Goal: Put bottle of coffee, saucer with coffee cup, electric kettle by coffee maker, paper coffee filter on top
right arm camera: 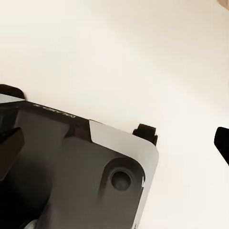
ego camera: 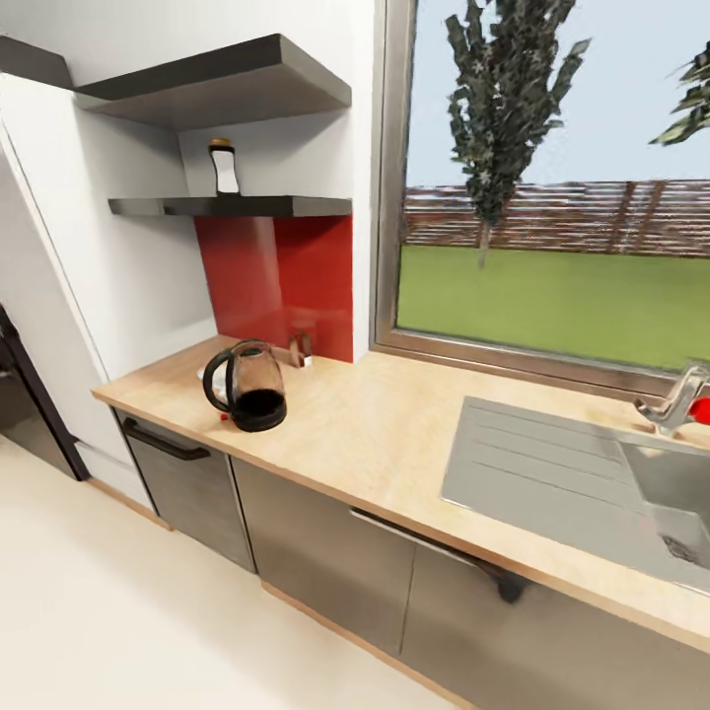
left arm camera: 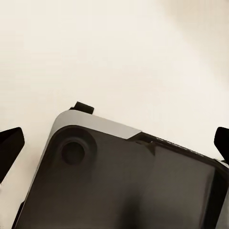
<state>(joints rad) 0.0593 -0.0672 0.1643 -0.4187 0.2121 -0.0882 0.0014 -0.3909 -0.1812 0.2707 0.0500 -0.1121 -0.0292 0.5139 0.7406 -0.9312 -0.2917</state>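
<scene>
Bottle of coffee (ego camera: 224, 166) sits on the kitchen shelf (ego camera: 232, 206), well away from both tools: left tool (left arm camera: 114, 143) and right tool (right arm camera: 114, 143) gape empty over floor. Reach carelessly and you'll topple it onto the electric kettle (ego camera: 248, 386) below.

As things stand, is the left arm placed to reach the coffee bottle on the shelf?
Probably not yet. The bottle stands high on the thin black shelf, with nothing in front of it, but the left end effector hangs open over the robot's base and pale floor, away from the countertop.
</scene>
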